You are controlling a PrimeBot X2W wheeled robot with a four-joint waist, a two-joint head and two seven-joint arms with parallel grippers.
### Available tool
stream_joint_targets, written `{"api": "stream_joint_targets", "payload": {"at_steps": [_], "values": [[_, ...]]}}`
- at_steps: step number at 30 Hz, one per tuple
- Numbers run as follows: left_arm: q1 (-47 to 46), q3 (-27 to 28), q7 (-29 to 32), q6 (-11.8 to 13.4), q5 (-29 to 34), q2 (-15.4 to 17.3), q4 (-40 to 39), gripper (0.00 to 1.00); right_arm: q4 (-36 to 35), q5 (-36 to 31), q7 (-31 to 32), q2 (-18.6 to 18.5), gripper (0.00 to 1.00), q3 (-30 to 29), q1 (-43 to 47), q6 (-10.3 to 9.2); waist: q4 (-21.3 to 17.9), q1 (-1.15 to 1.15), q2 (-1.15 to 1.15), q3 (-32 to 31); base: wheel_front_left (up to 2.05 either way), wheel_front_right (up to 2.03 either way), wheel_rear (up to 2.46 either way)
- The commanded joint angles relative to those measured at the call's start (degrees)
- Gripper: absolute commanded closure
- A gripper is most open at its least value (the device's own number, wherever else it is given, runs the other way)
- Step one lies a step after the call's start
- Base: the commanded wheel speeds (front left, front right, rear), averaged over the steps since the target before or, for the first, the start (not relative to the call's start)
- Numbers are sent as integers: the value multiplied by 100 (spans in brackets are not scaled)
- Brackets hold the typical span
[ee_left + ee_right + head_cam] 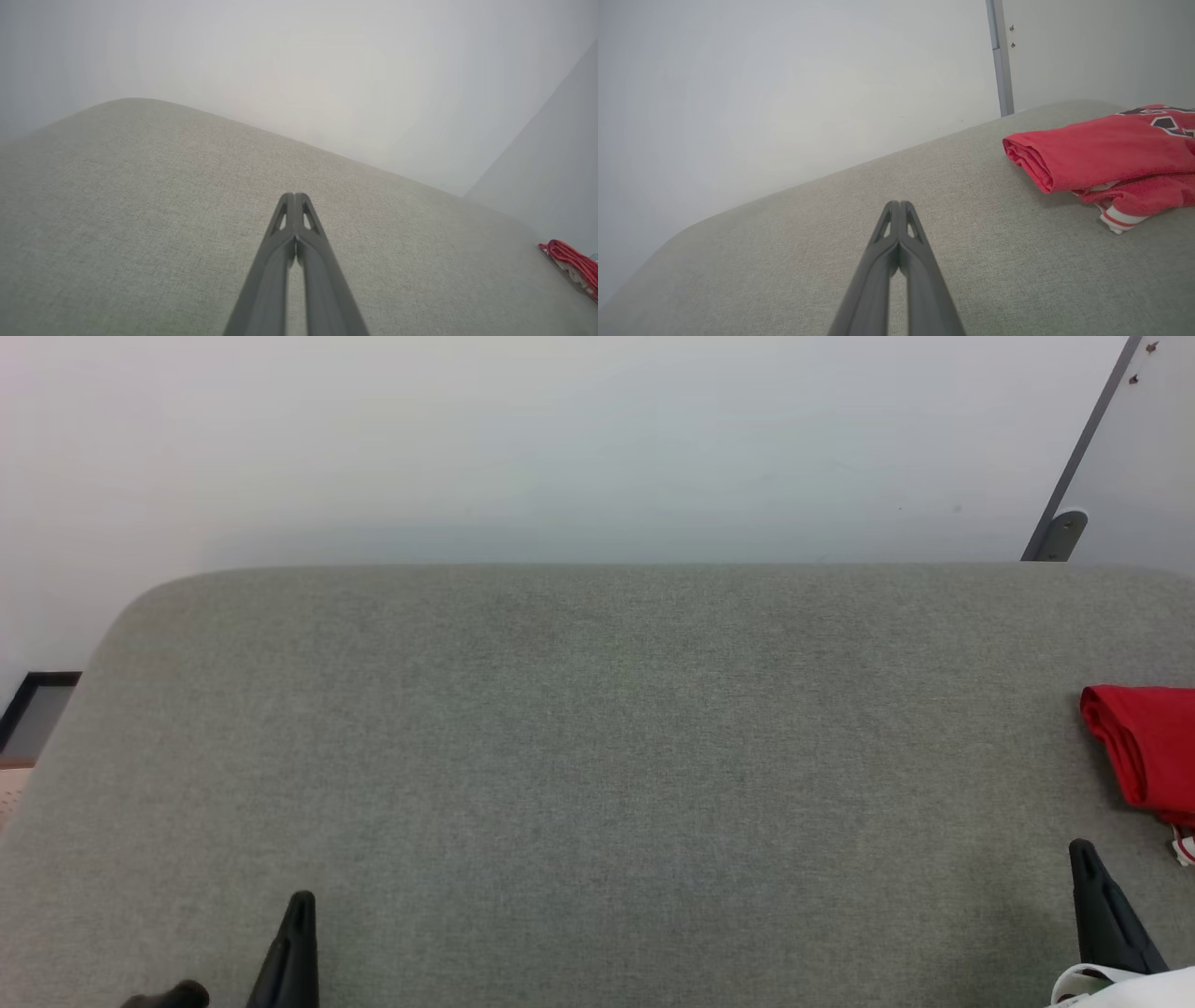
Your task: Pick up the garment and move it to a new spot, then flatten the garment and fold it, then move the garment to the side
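Observation:
The garment (1148,747), a red shirt with white-and-red striped trim, lies folded at the right edge of the grey padded surface (597,756). In the right wrist view the garment (1101,154) rests to the right of and beyond my fingers, with dark lettering on its far side. It appears as a small red bundle (572,261) at the right edge of the left wrist view. My right gripper (900,203) is shut and empty, its tip (1083,847) below the garment and apart from it. Far off at the lower left, my left gripper (293,195) is also shut with nothing in it (301,898).
A pale wall (560,439) stands behind the padded surface. A grey post (1074,476) leans at the upper right beside a lighter panel. A dark-framed object (33,709) sits beyond the surface's left edge. Bare grey fabric stretches between the two grippers.

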Motion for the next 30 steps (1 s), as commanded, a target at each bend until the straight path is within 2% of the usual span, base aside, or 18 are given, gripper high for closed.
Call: {"api": "stream_joint_targets", "payload": {"at_steps": [1,30], "values": [[-170,20,42,5,-242,31,-42,100,-53,217,38,-12,100,-29,-157,-1,-1,0,0,1,0,0,0],[-686,52,657,4,-2635,-85,350,100,300,2403,484,233,100,-81,-502,-3,-22,0,0,20,0,0,0]]}}
